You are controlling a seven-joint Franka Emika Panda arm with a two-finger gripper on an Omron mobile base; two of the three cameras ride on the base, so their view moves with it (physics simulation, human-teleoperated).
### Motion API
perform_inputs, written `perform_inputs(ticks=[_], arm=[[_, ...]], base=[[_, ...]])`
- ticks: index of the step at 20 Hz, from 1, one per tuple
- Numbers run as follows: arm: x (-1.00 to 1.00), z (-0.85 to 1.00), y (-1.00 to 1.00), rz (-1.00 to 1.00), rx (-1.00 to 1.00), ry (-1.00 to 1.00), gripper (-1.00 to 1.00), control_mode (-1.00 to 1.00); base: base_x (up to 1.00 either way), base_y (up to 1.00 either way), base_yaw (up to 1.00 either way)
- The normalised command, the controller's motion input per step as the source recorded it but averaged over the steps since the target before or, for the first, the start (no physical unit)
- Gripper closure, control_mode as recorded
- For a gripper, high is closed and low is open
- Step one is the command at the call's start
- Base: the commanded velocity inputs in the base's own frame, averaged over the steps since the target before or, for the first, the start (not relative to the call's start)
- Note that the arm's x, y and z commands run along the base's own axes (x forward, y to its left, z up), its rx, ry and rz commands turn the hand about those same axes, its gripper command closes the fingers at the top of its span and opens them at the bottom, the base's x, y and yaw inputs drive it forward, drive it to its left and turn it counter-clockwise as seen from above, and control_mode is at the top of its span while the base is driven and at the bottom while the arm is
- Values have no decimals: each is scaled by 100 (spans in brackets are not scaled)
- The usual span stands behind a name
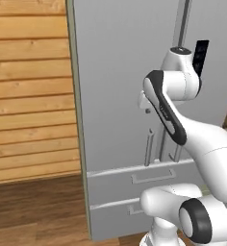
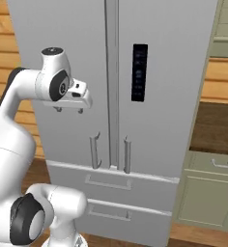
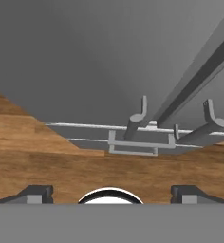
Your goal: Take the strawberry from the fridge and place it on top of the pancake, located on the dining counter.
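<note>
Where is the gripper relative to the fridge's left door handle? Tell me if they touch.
Apart. In the hand view the open gripper points down the fridge front, with bare door and floor between its fingertips and the left door handle.

We face a tall light-grey fridge [image 1: 118,96] whose flat front runs from the top edge down to the floor; its two upper doors are shut, and a narrow vertical seam runs up between them. Two slim grey bar handles [image 1: 148,147] stand upright side by side low on the doors; below them lie two drawers, each with a flat horizontal pull [image 1: 152,177]. A small black panel [image 1: 200,56] sits high on the right door, partly hidden behind the arm's white wrist. To the left, a wall of horizontal honey-coloured wooden planks [image 1: 31,91] meets a darker brown wood floor [image 1: 36,211]; a thin green-grey strip edges the fridge's left side.
</note>
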Motion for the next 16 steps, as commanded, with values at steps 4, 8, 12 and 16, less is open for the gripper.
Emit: perform_inputs(ticks=[4,8,12,16], arm=[[0,0,0,0,0,0,-100,100],[0,0,0,0,0,0,-100,100],[0,0,0,0,0,0,-100,100],[0,0,0,0,0,0,-100,100]], base=[[-1,-61,0],[-25,-41,-5],[-79,-6,-28],[-97,-8,-37]])
